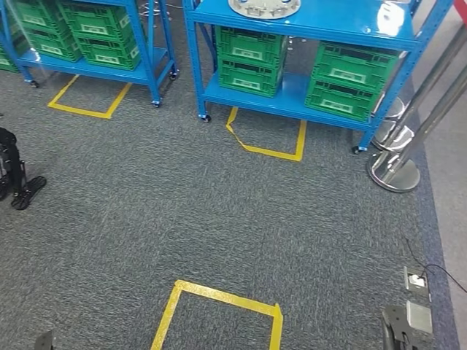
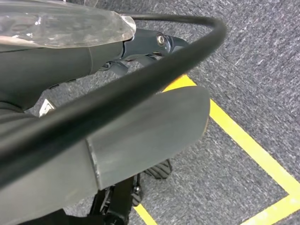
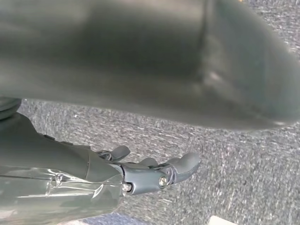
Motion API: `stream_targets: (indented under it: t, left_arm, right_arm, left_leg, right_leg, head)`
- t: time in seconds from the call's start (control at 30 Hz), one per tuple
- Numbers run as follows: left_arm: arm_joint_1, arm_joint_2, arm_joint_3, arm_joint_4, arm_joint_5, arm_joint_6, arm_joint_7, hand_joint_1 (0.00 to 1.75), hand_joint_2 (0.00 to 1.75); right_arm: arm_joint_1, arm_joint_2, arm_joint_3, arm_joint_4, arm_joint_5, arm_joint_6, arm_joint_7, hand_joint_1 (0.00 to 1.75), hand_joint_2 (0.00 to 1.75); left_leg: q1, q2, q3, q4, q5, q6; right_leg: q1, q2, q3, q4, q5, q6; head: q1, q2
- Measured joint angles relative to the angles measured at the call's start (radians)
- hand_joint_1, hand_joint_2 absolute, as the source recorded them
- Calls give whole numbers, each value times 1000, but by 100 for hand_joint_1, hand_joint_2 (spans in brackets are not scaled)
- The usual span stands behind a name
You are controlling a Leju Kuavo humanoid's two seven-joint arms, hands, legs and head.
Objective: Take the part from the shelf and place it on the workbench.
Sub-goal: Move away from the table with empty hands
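A round silvery part (image 1: 264, 6) lies on the top board of the blue shelf (image 1: 330, 23) straight ahead, at the far edge of the head view and partly cut off. My left hand (image 2: 146, 46) hangs beside my body above the carpet, its dark fingers holding nothing. My right hand (image 3: 155, 174) also hangs low over the grey carpet, fingers stretched out and slightly apart, with nothing in them. Both hands are far from the shelf.
Green crates (image 1: 250, 58) fill the shelf's lower board. A second blue shelf (image 1: 88, 33) stands to the left. Yellow tape squares (image 1: 220, 299) mark the carpet. Chrome post bases (image 1: 394, 171) stand at the right, a floor socket (image 1: 417, 279) with a cable lies nearer, and black equipment (image 1: 17, 179) stands at the left.
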Motion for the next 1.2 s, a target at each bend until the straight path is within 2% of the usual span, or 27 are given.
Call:
stream_targets:
  t: [0.03, 0.07, 0.1, 0.13, 0.17, 0.2, 0.23, 0.27, 0.37, 0.4, 0.43, 0.47, 0.53, 0.57, 0.6, 0.63, 0.7, 0.73, 0.77, 0.87, 0.93, 0.97, 1.03, 1.07, 1.1, 1.13, 1.2]
  left_arm:
    - [0, -1, 0, 0, 0, 0, 0, 0, 0]
    - [1, -1, 0, 0, 0, 0, 0, 0, 0]
    - [1, -2, 0, 0, 0, 0, 0, 0, 0]
    - [2, -3, 0, 0, 0, 0, 0, 0, 0]
    - [3, -3, 0, 0, -1, 0, 0, 0, 0]
    - [3, -2, 0, 0, -1, 0, 0, 0, 0]
    - [3, -1, 0, 0, -2, 0, 0, 0, 0]
    - [2, 0, 0, 0, -3, 1, 0, 0, 0]
    - [1, 0, 0, 0, -5, 1, 1, 0, 0]
    - [1, 0, 0, 0, -5, 1, 1, 0, 0]
    - [0, 0, 0, 0, -5, 1, 2, 0, 0]
    - [-1, 0, 0, 0, -5, 1, 2, 0, 0]
    - [-1, 0, 0, 0, -4, 1, 3, 0, 0]
    - [0, 0, 0, 0, -4, 1, 4, 0, 0]
    - [1, -1, 0, 0, -4, 1, 4, 0, 0]
    - [2, -1, 0, 0, -4, 2, 4, 0, 0]
    - [2, 1, 0, 0, -4, 2, 4, 0, 0]
    - [1, 2, 0, 0, -5, 3, 4, 0, 0]
    - [0, 3, 0, 0, -6, 3, 4, 0, 0]
    - [-1, 3, 0, 0, -9, 2, 4, 0, 0]
    - [0, 2, 0, 0, -10, 1, 4, 0, 0]
    - [0, 2, 0, 0, -11, 1, 4, 0, 0]
    - [0, 1, 0, 0, -13, 0, 4, 0, 0]
    - [0, -1, 0, 0, -14, 0, 4, 0, 0]
    - [1, -2, 0, 0, -15, 0, 4, 0, 0]
    - [2, -3, 0, 0, -15, 0, 4, 0, 0]
    - [3, -4, 0, 0, -16, 0, 4, 0, 0]
  right_arm:
    - [2, 0, 0, 1, 0, 0, 0, 0, 0]
    - [3, 0, 0, 2, 0, 1, 0, 0, 0]
    - [5, 1, 0, 2, 0, 1, 0, 0, 0]
    - [6, 1, 0, 2, 0, 0, 0, 0, 0]
    - [6, 1, -1, 2, 0, 0, -1, 0, 0]
    - [6, 2, -1, 3, 0, -1, -1, 0, 0]
    - [6, 3, -1, 4, 0, -2, -1, 0, 0]
    - [6, 4, -1, 5, 0, -2, -1, 0, 0]
    - [8, 6, -1, 7, 0, -2, -2, 0, 0]
    - [7, 6, -1, 7, 0, -3, -2, 0, 0]
    - [7, 6, -2, 7, 0, -4, -3, 0, 0]
    - [7, 6, -3, 7, 0, -5, -4, 0, 0]
    - [7, 6, -5, 7, 0, -5, -6, 0, 0]
    - [7, 7, -5, 7, 0, -5, -7, 0, 0]
    - [7, 8, -6, 7, 0, -6, -8, 0, 0]
    - [7, 8, -6, 7, 0, -6, -8, 0, 0]
    - [7, 8, -7, 7, 0, -8, -9, 0, 0]
    - [6, 8, -8, 7, -1, -9, -10, 0, 0]
    - [7, 8, -8, 7, -1, -9, -10, 0, 0]
    - [7, 9, -9, 7, -4, -9, -11, 0, 0]
    - [7, 9, -9, 7, -4, -9, -12, 0, 0]
    - [7, 8, -10, 8, -5, -9, -12, 0, 0]
    - [9, 8, -10, 8, -6, -9, -12, 0, 0]
    - [11, 8, -10, 9, -7, -9, -11, 0, 0]
    - [13, 8, -10, 9, -7, -9, -11, 0, 0]
    - [14, 8, -11, 10, -7, -9, -11, 0, 0]
    - [14, 8, -12, 11, -7, -9, -11, 0, 0]
  left_leg:
    - [0, -1, 1, 0, -2, 0]
    - [0, -2, 3, 0, -4, -1]
    - [1, -4, 6, 0, -6, -3]
    - [2, -6, 11, 1, -10, -7]
    - [4, -8, 17, 3, -14, -13]
    - [4, -9, 22, 5, -19, -20]
    - [3, -11, 24, 9, -23, -27]
    - [2, -13, 24, 12, -26, -34]
    - [7, -15, 21, 16, -27, -51]
    - [9, -13, 15, 31, -37, -55]
    - [10, -10, -3, 68, -57, -58]
    - [10, -8, -34, 128, -86, -60]
    - [8, -6, -120, 281, -142, -60]
    - [8, -6, -153, 331, -149, -58]
    - [6, -6, -166, 340, -136, -54]
    - [4, -6, -157, 306, -103, -48]
    - [-4, -5, -98, 159, -22, -33]
    - [-9, -4, -70, 93, 3, -27]
    - [-13, -3, -52, 52, 14, -24]
    - [-15, -2, -39, 25, 11, -18]
    - [-9, 0, -25, 10, 11, -9]
    - [-6, 0, -17, 5, 10, -5]
    - [-7, 0, -9, 4, 3, 0]
    - [-8, 0, -5, 4, -1, 0]
    - [-7, -2, 0, 5, -5, -1]
    - [-7, -3, 8, 5, -10, -3]
    - [-5, -4, 26, 5, -23, -10]
  right_leg:
    - [-1, 1, -40, 69, -22, 1]
    - [-2, 2, -66, 110, -25, 2]
    - [-4, 2, -73, 107, -5, 3]
    - [-7, 2, -57, 61, 34, 4]
    - [-10, 2, -28, -13, 81, 6]
    - [-11, 4, 2, -83, 114, 8]
    - [-12, 7, 26, -135, 134, 6]
    - [-10, 9, 39, -160, 141, 2]
    - [-2, 12, 44, -166, 140, -19]
    - [-1, 12, 45, -167, 141, -26]
    - [0, 11, 47, -169, 141, -33]
    - [1, 10, 47, -170, 140, -38]
    - [6, 8, 48, -170, 137, -46]
    - [9, 8, 49, -170, 135, -49]
    - [12, 8, 52, -170, 133, -51]
    - [13, 8, 56, -170, 130, -53]
    - [16, 8, 65, -170, 123, -52]
    - [17, 8, 67, -170, 119, -50]
    - [19, 8, 68, -170, 116, -47]
    - [18, 7, 70, -175, 108, -35]
    - [18, 7, 59, -140, 82, -26]
    - [17, 8, 36, -89, 56, -23]
    - [15, 8, -37, 55, 0, -16]
    - [13, 8, -70, 110, -12, -13]
    - [11, 8, -87, 129, -5, -11]
    - [9, 7, -84, 105, 25, -9]
    - [5, 8, -32, -28, 111, -7]
  head:
    - [5, 0]
    - [9, 0]
    - [12, 0]
    - [15, 0]
    - [18, 0]
    - [23, 0]
    - [26, 0]
    - [26, 0]
    - [17, 0]
    - [12, 0]
    - [6, 0]
    - [-2, 0]
    - [-16, 0]
    - [-21, 0]
    - [-26, 0]
    - [-29, 0]
    - [-35, 0]
    - [-37, 0]
    - [-38, 0]
    - [-37, 0]
    - [-33, 0]
    - [-27, 0]
    - [-15, 0]
    - [-11, 0]
    - [-7, 0]
    - [-2, 0]
    - [8, 0]
